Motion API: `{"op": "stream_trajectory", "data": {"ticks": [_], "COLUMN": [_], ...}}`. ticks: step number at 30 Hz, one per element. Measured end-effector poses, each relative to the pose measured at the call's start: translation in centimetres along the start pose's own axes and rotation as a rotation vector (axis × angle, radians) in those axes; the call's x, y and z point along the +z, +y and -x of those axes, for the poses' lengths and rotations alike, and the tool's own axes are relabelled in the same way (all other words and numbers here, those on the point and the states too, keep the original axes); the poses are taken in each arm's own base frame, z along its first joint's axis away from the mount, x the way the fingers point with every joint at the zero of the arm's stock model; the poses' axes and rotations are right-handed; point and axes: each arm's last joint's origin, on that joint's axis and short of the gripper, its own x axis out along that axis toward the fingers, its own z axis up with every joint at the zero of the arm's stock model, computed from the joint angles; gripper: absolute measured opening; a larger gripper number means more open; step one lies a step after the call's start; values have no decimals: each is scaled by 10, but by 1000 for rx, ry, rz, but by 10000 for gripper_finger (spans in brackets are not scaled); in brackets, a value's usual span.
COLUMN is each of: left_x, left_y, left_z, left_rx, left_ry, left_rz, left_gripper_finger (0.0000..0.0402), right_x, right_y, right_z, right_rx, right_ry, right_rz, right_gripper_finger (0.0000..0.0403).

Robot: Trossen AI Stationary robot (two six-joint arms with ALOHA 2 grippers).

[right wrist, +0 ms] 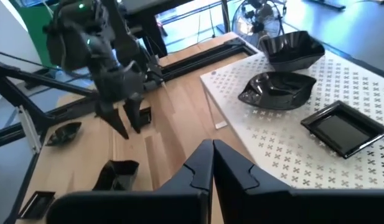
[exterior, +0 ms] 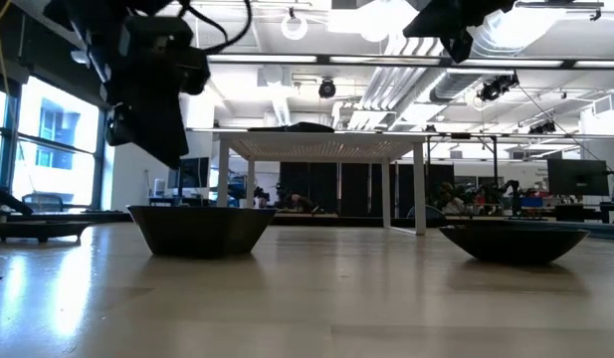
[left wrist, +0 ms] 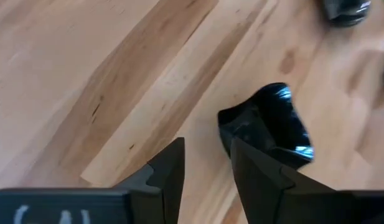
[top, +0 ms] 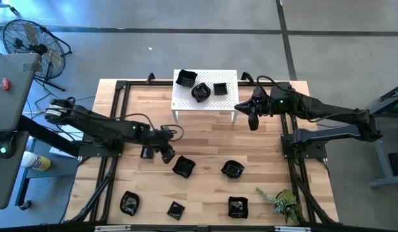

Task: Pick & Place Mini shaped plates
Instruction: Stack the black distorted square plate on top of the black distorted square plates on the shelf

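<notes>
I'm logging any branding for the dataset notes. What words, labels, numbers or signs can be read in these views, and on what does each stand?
None can be read.
Left gripper: pale marks on its body in the left wrist view, too blurred and cut off to read.
Mini shaped plates and white perforated stand: no lettering shows.

Nine mini shaped plates (top: pixel 184 167): three on stand (top: pixel 228 95), six on table (top: pixel 205 138)

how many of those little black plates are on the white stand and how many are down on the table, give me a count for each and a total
Mini shaped plates on the white perforated stand: 3
Mini shaped plates on the wooden table: 6, counting one partly hidden under the left end effector
Total: 9
</notes>
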Motion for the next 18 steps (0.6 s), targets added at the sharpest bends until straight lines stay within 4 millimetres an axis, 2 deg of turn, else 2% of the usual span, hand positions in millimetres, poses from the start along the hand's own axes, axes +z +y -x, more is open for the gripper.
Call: {"op": "stream_trajectory", "data": {"ticks": [11,18], "left_x": [10,15], "left_y": [-18,-27], "left_z": [-47,-64], "left_rx": [71,71], "left_ry": [112,156], "left_rz": [-6,20], "left_gripper_finger": [128,128], "right_x": [4,5], "right_y": [0,0], "right_z": [0,0], "right_rx": [-20,-14], "right_ry": [-42,-60], "right_rz": [-25,-22], "right_gripper_finger": [6,2]}}
